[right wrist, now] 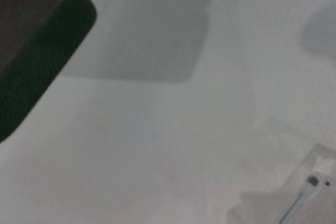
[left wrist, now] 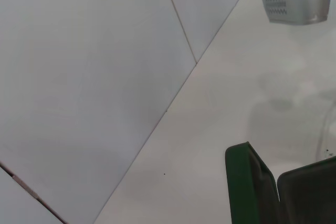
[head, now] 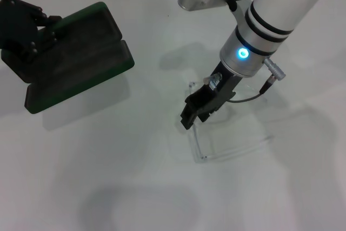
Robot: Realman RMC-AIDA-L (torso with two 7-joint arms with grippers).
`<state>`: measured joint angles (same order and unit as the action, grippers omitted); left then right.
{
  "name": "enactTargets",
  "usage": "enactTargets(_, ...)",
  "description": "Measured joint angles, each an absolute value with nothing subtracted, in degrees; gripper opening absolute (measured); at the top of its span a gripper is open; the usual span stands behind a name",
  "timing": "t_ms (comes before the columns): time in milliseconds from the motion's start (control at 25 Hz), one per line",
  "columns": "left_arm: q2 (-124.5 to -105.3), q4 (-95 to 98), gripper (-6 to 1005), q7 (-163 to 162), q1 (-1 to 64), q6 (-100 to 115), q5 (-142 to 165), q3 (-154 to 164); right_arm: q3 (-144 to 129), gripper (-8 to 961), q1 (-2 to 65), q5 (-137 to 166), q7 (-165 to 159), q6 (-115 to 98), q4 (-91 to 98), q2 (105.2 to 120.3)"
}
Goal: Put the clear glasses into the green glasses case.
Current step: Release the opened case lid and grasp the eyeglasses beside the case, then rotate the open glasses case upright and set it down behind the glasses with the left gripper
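Tabletop [head: 108, 187] — white. Green glasses case [head: 81, 58] — open, upper left of the head view, left gripper [head: 21, 25] at its far-left edge; finger state cannot be told. Clear glasses [head: 227, 144] — flat, centre-right. Right gripper [head: 195, 113] — low over their left end, fingers' state unclear.

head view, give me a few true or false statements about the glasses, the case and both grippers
1. The green glasses case is held open in the air. True.
2. The clear glasses are inside the case. False: they lie on the table, apart from the case.
3. The right gripper is down at the glasses. True.
4. The left gripper is over the glasses. False: it is at the case.
5. The case is red. False: dark green.
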<state>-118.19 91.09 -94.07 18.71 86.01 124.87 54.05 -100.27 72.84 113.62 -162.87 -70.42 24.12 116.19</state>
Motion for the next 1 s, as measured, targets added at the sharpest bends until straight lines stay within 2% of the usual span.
enactTargets(120,-118.21,91.1,158,-94.0,18.7,86.0,124.9,54.0,-100.8,417,72.8,113.1,-162.9,-70.1,23.9,116.19)
enactTargets(440,-118.21,90.9,158,-94.0,18.3,85.9,124.8,54.1,-101.5,323,71.9,112.4,-162.6,-70.4,25.1,116.19)
enactTargets(640,-118.23,91.0,158,-93.9,17.9,85.9,124.8,54.0,-101.3,239,69.8,112.8,-162.3,-71.0,27.6,116.19)
enactTargets(1000,-119.35,91.0,159,-93.5,17.5,86.0,124.6,52.3,-100.5,187,64.3,114.9,-162.1,-73.9,35.9,115.51)
